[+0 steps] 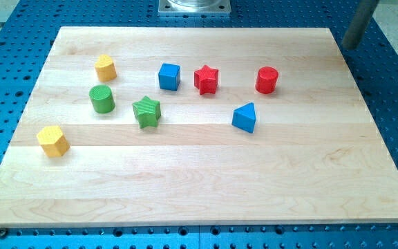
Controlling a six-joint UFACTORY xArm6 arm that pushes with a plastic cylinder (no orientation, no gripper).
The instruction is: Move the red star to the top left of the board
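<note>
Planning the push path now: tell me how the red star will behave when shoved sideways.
The red star sits flat and squat on the smooth wooden board, so it should slide, not tip or roll. Its points probably make it spin under an off-centre push. The blue cube on its left may get bumped. My tip is visible.

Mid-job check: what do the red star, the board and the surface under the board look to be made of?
Red star: probably painted wood or moulded plastic; solid even colour, slight sheen, no grain showing, so it stays open.
Board: light wood, smooth matte finish; visible grain and plank seams.
Surface under the board: likely blue coated metal; a regular grid of small holes.
My tip is in view.
</note>
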